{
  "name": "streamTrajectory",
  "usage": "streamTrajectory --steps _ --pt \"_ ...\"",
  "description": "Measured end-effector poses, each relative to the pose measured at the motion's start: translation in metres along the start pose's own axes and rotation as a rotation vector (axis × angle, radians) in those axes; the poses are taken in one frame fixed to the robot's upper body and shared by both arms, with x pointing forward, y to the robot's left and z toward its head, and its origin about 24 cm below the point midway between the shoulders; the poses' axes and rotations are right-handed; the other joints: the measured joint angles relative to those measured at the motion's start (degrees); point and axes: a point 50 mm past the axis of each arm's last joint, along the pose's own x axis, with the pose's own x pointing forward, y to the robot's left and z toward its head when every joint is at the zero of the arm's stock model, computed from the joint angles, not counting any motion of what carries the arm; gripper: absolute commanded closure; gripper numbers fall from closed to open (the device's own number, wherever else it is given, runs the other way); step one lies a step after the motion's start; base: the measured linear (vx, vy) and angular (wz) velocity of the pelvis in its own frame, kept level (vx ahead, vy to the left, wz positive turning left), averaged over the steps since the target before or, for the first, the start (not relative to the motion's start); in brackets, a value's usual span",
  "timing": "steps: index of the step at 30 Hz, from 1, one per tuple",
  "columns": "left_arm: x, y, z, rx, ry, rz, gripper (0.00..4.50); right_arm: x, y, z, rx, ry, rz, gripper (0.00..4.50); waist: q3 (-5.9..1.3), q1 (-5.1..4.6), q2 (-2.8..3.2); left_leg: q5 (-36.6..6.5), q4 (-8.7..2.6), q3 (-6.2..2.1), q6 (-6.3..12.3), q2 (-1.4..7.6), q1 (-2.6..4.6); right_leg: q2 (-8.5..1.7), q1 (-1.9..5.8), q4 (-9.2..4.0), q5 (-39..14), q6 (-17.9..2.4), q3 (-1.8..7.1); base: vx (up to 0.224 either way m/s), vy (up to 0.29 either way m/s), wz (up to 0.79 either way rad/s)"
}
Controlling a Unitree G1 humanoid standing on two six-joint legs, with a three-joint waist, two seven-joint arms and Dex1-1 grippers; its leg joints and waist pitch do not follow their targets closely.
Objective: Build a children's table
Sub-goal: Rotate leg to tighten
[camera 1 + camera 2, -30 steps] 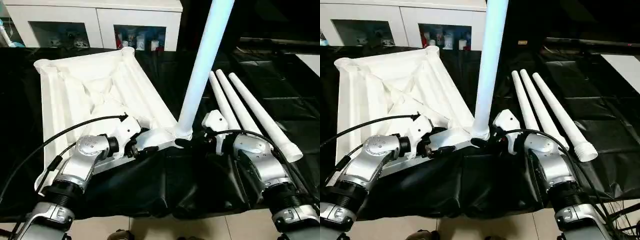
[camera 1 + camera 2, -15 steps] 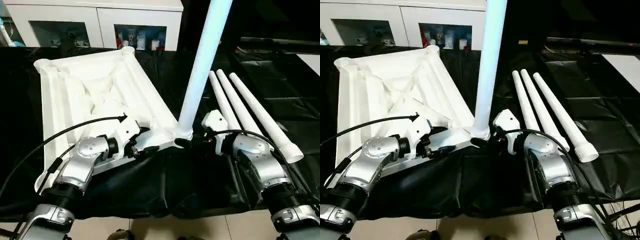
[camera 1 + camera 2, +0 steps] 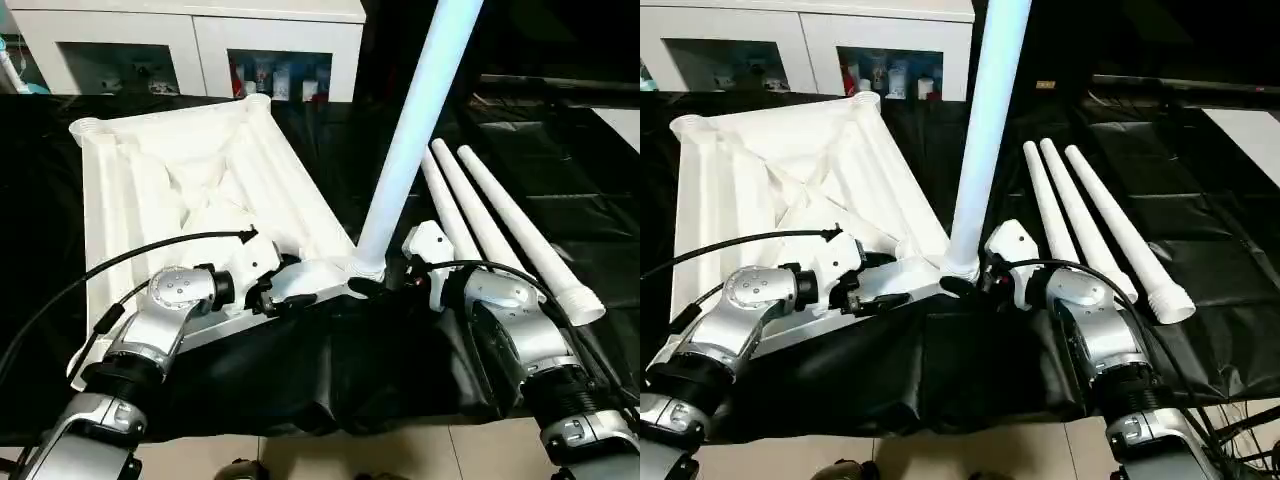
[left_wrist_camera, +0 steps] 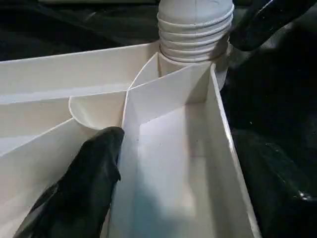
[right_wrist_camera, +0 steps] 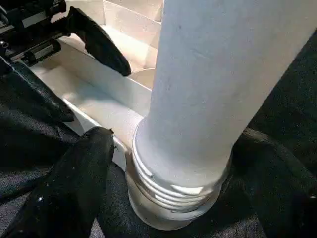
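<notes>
The children's table top (image 3: 110, 200) lies upside down on the black cover, ribs up. One white leg (image 3: 410, 150) stands in its near right corner socket, leaning to the right. My right gripper (image 3: 375, 283) is half open at this leg's ribbed base (image 5: 178, 193), with one finger (image 5: 74, 183) beside it. My left gripper (image 3: 285, 290) straddles the top's near rim just left of that corner, with one finger (image 4: 94, 168) against an inner rib. Three loose legs (image 3: 500, 220) lie side by side to the right.
A white glass-door cabinet (image 3: 200, 40) stands behind the black-covered work table (image 3: 590, 200). The black cover hangs in folds over the near edge (image 3: 380, 380) below both grippers. Cables loop along both silver forearms.
The standing leg's upper end has leaned further to the right. Both grippers stay at the near right corner.
</notes>
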Motion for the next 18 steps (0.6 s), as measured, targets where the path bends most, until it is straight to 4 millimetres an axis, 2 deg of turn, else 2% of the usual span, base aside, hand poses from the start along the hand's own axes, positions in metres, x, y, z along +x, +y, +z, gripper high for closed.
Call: streamTrajectory --steps 8,9,18 --pt "0.0011 -0.0003 -0.0012 -0.008 -0.002 -0.006 0.83 0.0012 0.0007 0.0001 0.003 -0.003 -0.001 0.56 -0.01 0.17 0.00 0.0 0.00 0.00 0.00 0.00 0.01 0.00 0.03 0.02 0.0 0.0 0.00 0.000 0.000 0.00" --pt "0.0014 -0.0002 -0.0015 -0.014 -0.004 -0.007 1.11 0.0017 0.0007 -0.0001 0.005 -0.003 -0.002 0.56 -0.01 0.18 0.00 0.0 0.00 0.00 0.00 0.00 0.02 0.00 0.04 0.02 0.0 0.0 0.00 0.000 0.000 0.00" --pt "0.0018 -0.0001 -0.0022 -0.030 -0.008 -0.003 1.21 0.0073 -0.0029 0.0031 -0.014 -0.003 -0.035 0.56 -0.04 0.22 -0.05 0.0 0.01 0.00 0.00 0.00 0.04 0.00 0.06 0.02 0.0 0.0 0.01 0.000 0.000 0.00"
